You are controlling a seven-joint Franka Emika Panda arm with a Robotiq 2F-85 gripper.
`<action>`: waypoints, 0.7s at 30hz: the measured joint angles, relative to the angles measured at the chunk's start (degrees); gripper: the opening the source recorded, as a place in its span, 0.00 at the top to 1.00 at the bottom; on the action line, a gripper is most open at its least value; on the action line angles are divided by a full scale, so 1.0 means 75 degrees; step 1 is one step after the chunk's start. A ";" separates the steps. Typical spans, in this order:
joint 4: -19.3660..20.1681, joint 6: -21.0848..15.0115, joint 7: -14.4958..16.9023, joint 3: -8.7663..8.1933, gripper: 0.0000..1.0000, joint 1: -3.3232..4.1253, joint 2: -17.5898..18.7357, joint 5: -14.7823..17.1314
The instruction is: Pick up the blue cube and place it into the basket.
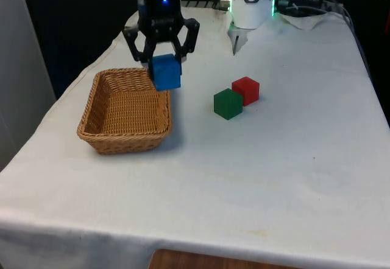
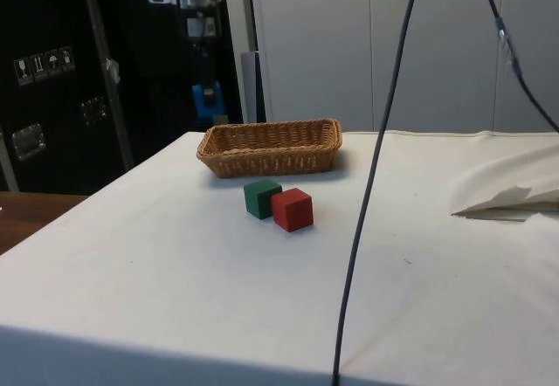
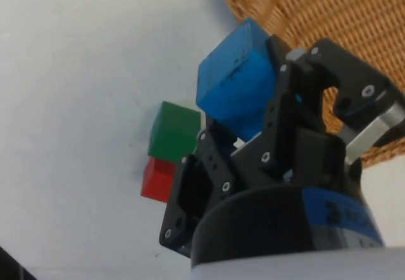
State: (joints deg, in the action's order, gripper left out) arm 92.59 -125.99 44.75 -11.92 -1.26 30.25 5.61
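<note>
Black gripper [image 1: 163,59] is clamping the blue cube [image 1: 166,72] btw its fingers, holding it off the cloth, tilted, above the wicker basket's [image 1: 97,109] edge on the front view's right. In the wrist view the blue cube [image 3: 235,83] is sitting pinched in the gripper [image 3: 253,112], w/ basket weave [image 3: 329,7] just beyond. Green cube [image 1: 228,103] and red cube [image 1: 246,90] are sitting touching on the white cloth [image 1: 274,171], well apart from the basket, toward the front view's right.
</note>
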 measured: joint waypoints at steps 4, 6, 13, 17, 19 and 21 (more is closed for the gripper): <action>0.0130 0.0008 0.0076 -0.0084 1.00 0.0000 -0.0122 0.0000; 0.0237 0.0008 0.0145 -0.0168 1.00 0.0000 -0.0222 0.0000; 0.0497 0.0015 0.0313 -0.0344 1.00 0.0000 -0.0428 0.0000; 0.0688 0.0008 0.0405 -0.0451 1.00 0.0000 -0.0550 0.0000; 0.0749 0.0008 0.0451 -0.0504 1.00 -0.0008 -0.0581 0.0000; 0.0833 -0.0008 0.0519 -0.0588 1.00 -0.0008 -0.0619 0.0000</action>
State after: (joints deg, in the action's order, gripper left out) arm 98.84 -126.05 48.64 -16.33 -1.32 25.61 5.61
